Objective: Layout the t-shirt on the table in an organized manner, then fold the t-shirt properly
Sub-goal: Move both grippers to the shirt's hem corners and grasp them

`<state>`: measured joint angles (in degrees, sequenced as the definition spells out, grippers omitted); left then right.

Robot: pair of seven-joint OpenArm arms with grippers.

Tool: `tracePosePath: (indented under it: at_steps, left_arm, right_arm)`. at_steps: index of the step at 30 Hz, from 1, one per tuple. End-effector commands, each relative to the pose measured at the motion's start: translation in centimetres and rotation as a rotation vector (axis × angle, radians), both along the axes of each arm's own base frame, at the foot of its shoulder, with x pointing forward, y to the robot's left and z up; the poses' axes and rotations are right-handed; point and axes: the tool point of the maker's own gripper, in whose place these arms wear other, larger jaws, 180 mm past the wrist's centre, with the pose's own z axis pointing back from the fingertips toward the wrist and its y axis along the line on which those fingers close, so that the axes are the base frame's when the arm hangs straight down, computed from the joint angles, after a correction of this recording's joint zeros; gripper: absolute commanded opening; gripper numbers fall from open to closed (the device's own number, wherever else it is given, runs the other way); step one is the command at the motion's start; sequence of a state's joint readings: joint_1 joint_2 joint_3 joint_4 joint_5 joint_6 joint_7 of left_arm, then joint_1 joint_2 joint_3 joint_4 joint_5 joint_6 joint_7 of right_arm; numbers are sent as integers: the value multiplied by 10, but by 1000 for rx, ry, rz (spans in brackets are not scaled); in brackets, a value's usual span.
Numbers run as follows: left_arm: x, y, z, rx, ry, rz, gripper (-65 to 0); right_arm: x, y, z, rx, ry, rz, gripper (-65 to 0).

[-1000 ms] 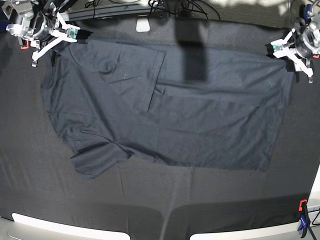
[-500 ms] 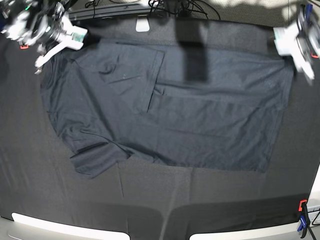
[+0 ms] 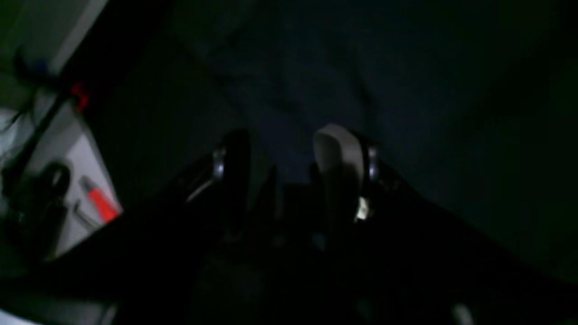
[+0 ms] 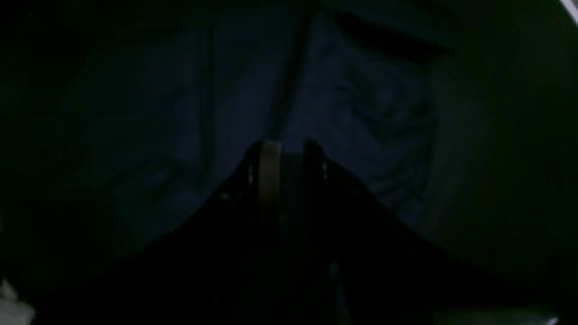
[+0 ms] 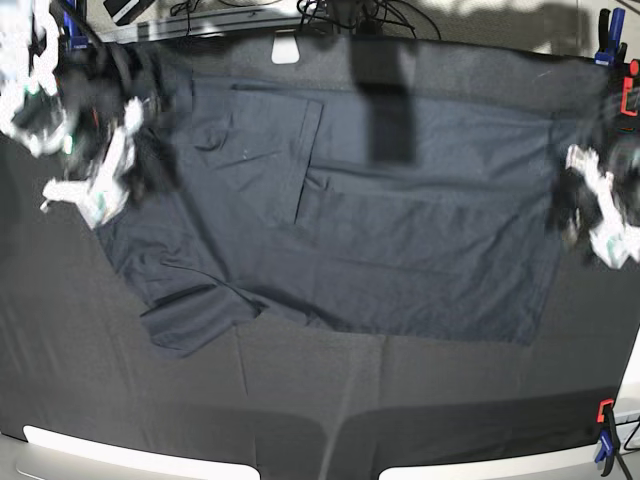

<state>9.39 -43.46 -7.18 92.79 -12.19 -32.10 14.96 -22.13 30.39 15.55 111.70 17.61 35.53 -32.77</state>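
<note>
The bench point(image 5: 300, 400), a very wide surface of matte black fabric with faint crease lines, fills the base view from edge to edge. Spread across its far half lies the t-shirt point(image 5: 400, 250), dark navy-charcoal and mostly flat, its long body running toward the base view's right; one sleeve is folded over the chest at the upper left, and the other sleeve sticks out toward the near side at the lower left, rumpled. The right hand point(image 5: 95, 195) is a motion-blurred white shape over the shirt's left edge in the base view, and whether it touches the cloth cannot be told there; in its own wrist view the right hand point(image 4: 286, 146) shows two fingertips set close, with only a narrow gap between them and nothing visibly pinched, above wrinkled dark cloth. The left hand point(image 5: 600, 215) is blurred just beside the shirt's right edge in the base view; in its wrist view the left hand point(image 3: 289, 149) has its fingers well apart, holding nothing, over dark fabric. A blue and orange clamp point(image 5: 604, 440) grips the bench's near right corner, and another clamp point(image 5: 606, 25) stands at the far right corner.
</note>
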Motion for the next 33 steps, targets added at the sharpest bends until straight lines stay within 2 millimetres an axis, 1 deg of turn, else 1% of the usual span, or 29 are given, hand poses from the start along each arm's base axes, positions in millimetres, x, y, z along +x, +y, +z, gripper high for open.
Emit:
tracePosePath:
  at_steps: [1, 3, 5, 8, 11, 15, 18, 21, 24, 25, 28, 30, 33]
  left_arm:
    - [18, 7, 20, -37, -69, 25, -398]
    - [38, 14, 22, -107, -90, 84, -398]
    - [60, 22, 26, -180, -111, 142, -398]
    - [92, 34, 27, -306, -125, 228, -398]
    - [120, 45, 15, -404, -97, 318, -398]
    - [155, 55, -2, -544, -47, 430, -398]
    - [175, 60, -9, -619, -25, 495, -398]
    - [186, 55, -20, -639, -3, 520, -398]
    - [187, 39, -36, -617, 21, 503, -398]
    - [185, 37, -44, -593, 33, 513, -398]
    - [177, 45, -64, -532, 51, 591, -398]
    - [175, 44, -68, -536, 63, 595, -398]
    - [175, 41, -69, -538, 68, 591, -398]
  right_arm:
    - [16, 0, 15, 29, -63, -11, -474]
    - [32, -1, 18, 65, -93, -44, -387]
    - [45, 1, 23, 99, -123, -64, -329]
    - [60, 7, 32, 140, -166, -79, -324]
    - [69, 14, 39, 175, -199, -84, -324]
    - [73, 24, 45, 246, -213, -86, -324]
    - [71, 27, 43, 263, -192, -84, -324]
    - [70, 26, 42, 259, -183, -86, -324]
    - [70, 26, 42, 259, -183, -86, -324]
    - [70, 26, 41, 256, -176, -88, -324]
    - [67, 24, 33, 235, -136, -96, -324]
    - [65, 22, 29, 224, -113, -100, -324]
    - [65, 23, 30, 225, -116, -100, -324]
